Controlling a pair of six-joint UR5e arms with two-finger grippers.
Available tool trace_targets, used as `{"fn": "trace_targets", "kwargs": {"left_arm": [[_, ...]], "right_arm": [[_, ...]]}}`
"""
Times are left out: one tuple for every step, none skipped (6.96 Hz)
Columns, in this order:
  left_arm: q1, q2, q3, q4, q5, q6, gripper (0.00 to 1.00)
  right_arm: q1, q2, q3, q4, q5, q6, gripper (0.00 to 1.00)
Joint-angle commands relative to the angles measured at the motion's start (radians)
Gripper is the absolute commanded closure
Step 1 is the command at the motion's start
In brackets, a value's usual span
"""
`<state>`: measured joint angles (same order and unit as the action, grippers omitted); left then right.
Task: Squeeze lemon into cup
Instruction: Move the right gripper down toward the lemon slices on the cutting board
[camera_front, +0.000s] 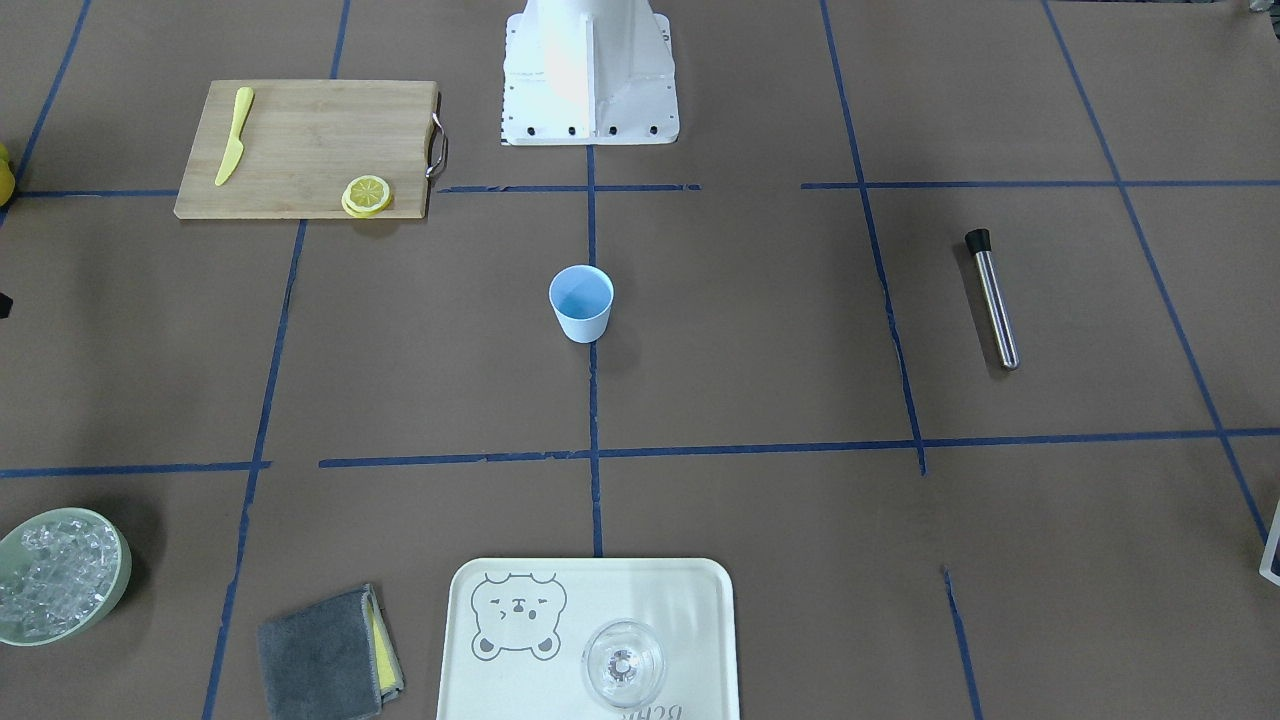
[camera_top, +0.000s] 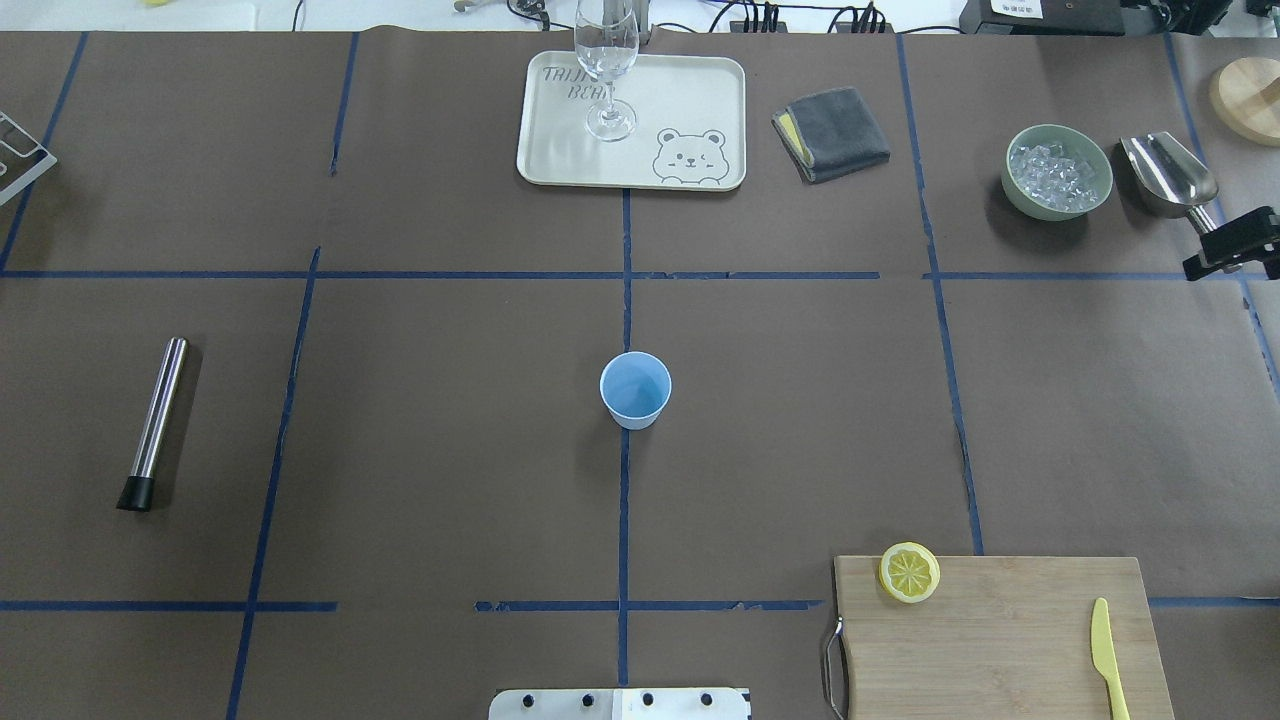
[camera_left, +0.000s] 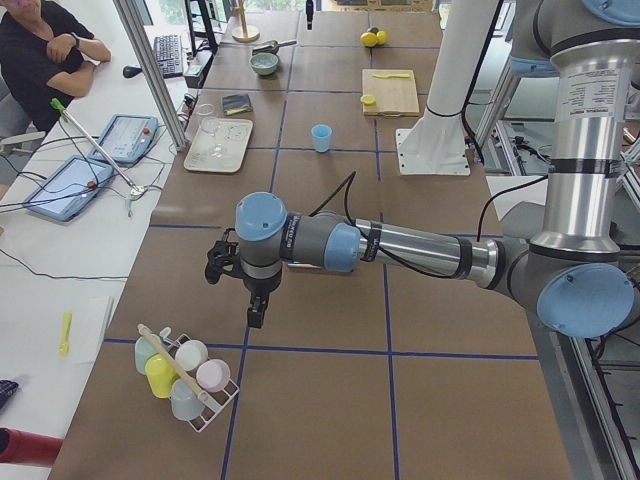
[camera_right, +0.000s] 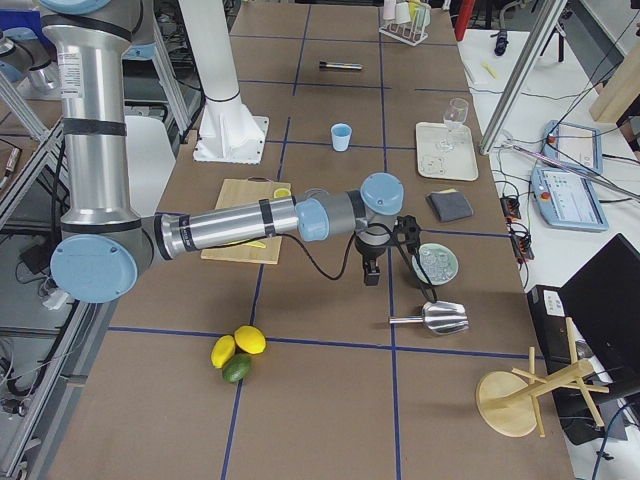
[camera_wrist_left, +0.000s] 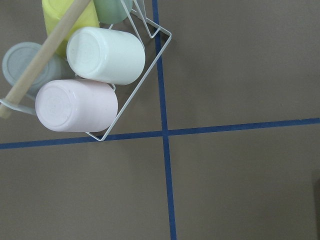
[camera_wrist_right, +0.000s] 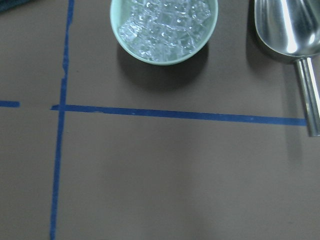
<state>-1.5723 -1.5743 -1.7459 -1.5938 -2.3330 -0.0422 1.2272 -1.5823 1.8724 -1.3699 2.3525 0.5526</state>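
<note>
Lemon (camera_top: 909, 572) lies at the board (camera_top: 1000, 640) corner. Cup (camera_top: 635, 390) stands at the middle of the counter (camera_top: 400, 450), well apart. Left pincer (camera_left: 222, 265): grip state cannot be told. Right pincer (camera_right: 405, 235): open. Hazard: the thin lemon may slip; the light cup may tip.

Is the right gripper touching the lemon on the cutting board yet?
Apart. The overhead view shows the lemon lying on the cutting board at its corner, while the right gripper is far off beside the metal scoop.
</note>
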Motion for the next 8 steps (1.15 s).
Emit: {"fn": "trace_targets", "kwargs": {"left_arm": [[0.0, -0.003, -0.02, 0.0, 0.0, -0.002, 0.0], [0.004, -0.003, -0.032, -0.002, -0.003, -0.004, 0.0], [0.008, -0.004, -0.036, -0.002, -0.008, -0.004, 0.0], [0.009, -0.004, -0.037, -0.003, -0.011, -0.002, 0.0], [0.009, -0.004, -0.032, -0.011, -0.012, 0.001, 0.0], [0.029, -0.006, -0.03, -0.009, -0.014, -0.004, 0.0], [0.07, -0.006, -0.035, -0.008, -0.011, -0.031, 0.0], [0.095, -0.007, -0.032, -0.047, -0.005, -0.103, 0.0]], "right_arm": [[-0.217, -0.065, 0.106, 0.19, -0.126, 0.36, 0.0], [-0.33, -0.076, 0.167, 0.195, -0.19, 0.483, 0.0], [-0.454, -0.073, 0.229, 0.196, -0.278, 0.63, 0.0], [-0.589, -0.073, 0.255, 0.196, -0.402, 0.721, 0.0], [-0.688, -0.07, 0.261, 0.199, -0.476, 0.775, 0.0], [-0.762, -0.07, 0.277, 0.2, -0.531, 0.812, 0.0], [-0.838, -0.073, 0.277, 0.198, -0.597, 0.843, 0.0], [-0.889, -0.08, 0.277, 0.198, -0.636, 0.857, 0.0]]}}
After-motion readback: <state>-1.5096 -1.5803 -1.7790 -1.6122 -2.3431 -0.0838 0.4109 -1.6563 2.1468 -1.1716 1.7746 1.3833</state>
